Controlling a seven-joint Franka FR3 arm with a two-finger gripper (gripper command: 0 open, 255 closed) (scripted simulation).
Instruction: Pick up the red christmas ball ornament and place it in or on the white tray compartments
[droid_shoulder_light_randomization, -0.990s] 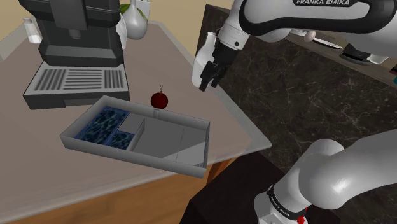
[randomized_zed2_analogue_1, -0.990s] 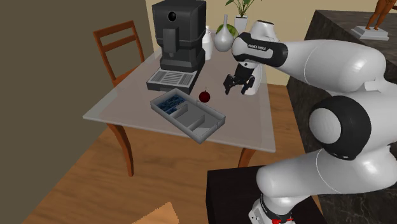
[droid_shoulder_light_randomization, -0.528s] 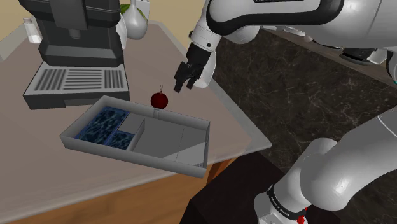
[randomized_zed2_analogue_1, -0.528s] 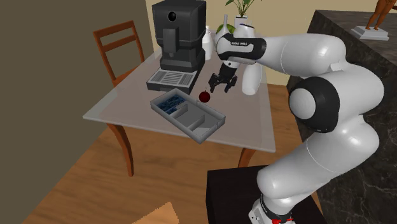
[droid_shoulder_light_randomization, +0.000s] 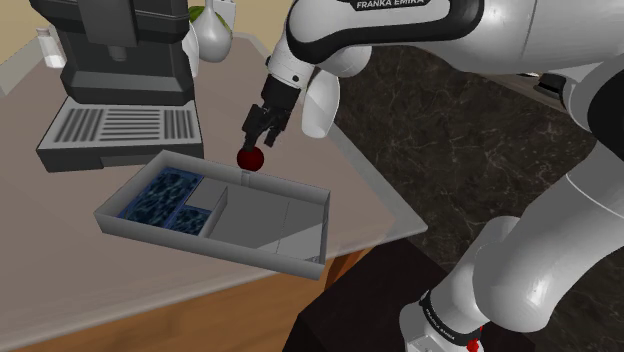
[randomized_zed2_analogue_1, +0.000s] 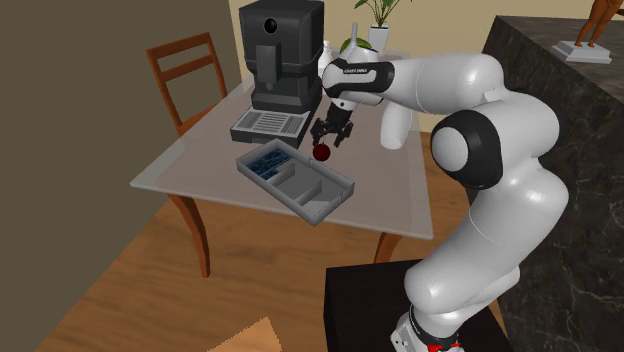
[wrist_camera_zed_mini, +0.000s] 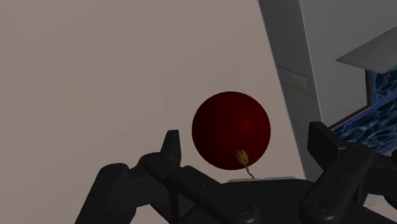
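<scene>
Nothing is placed yet; the ball rests on the table, just beside the tray, at its twelve o'clock in the shoulder view; the gripper hovers above it with fingers spread, the ball between them but unheld. By my judgement what is left is to descend, close, lift and carry it towards six o'clock into a compartment.

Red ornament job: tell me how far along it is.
Done: nothing delivered. The red ornament sits on the table next to the grey tray, none of whose compartments holds it. In hand: the claw hovers right over the ornament, and its fingers stand apart without touching it. Left: lower, close on the ball, lift it and set it into a compartment.
</scene>
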